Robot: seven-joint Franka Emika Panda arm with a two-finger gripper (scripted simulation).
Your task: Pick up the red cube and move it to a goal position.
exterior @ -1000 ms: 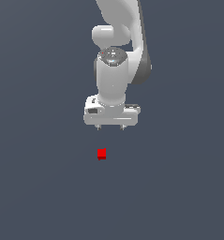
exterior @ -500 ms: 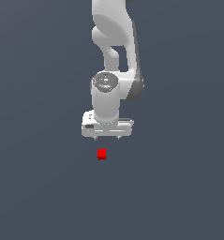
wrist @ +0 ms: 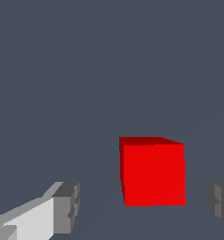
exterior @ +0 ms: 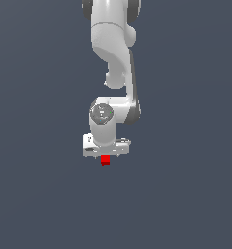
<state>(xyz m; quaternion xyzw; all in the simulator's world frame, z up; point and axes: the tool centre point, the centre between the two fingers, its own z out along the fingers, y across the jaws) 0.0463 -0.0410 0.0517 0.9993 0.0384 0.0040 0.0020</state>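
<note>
arm lowered onto red cube (exterior: 105, 160), fingers (wrist: 66, 206) spread wide, cube between them untouched, sitting square

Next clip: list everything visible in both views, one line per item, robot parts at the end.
red cube: one, bright red, resting on the grey floor directly under the pincer, between its two fingers with a gap on each side.
floor: one, plain dark grey-blue, fills the background.
arm: one, white, reaching down from the top of the exterior view.
pincer: one, white with grey fingertips, open, lowered around the cube, not touching it.
</note>
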